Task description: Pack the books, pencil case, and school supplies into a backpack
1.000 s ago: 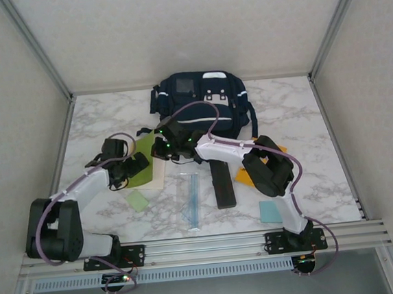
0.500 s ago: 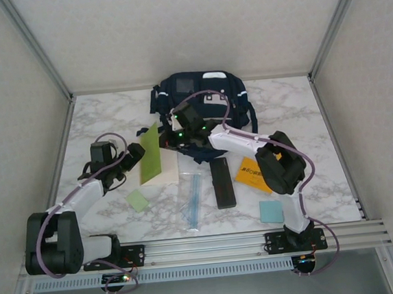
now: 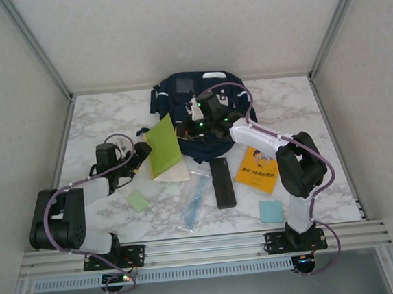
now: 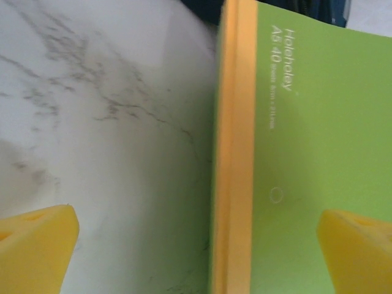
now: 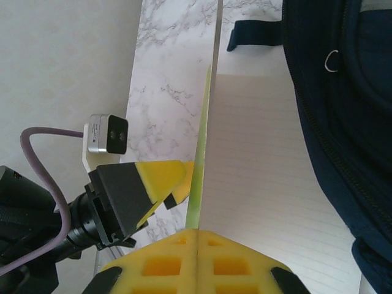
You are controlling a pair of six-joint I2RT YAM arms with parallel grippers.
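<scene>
My right gripper [image 5: 197, 236] is shut on the edge of the lime-green book's cover [image 5: 202, 141], holding it raised off a lined page [image 5: 275, 184]. From above, that green book [image 3: 163, 144] stands tilted just in front of the navy backpack [image 3: 202, 95], with the right gripper [image 3: 181, 132] at its right edge. At the book's left side is my left gripper [image 3: 144, 153], open. In the left wrist view the book's orange spine [image 4: 236, 153] runs between the yellow fingertips [image 4: 37, 245]. The orange-yellow book [image 3: 257, 168], black pencil case [image 3: 221, 182], clear plastic bag, pale green pad [image 3: 137, 200] and light blue pad [image 3: 272, 211] lie on the table.
The marble table [image 3: 98, 121] is walled in by white panels and aluminium posts [image 3: 36, 47]. A metal rail [image 3: 205, 246] runs along the near edge. A dark backpack strap [image 5: 254, 33] lies on the table beside the bag.
The right gripper has carried the green book's cover up and to the right, toward the backpack. The left gripper has followed to the book's left edge.
</scene>
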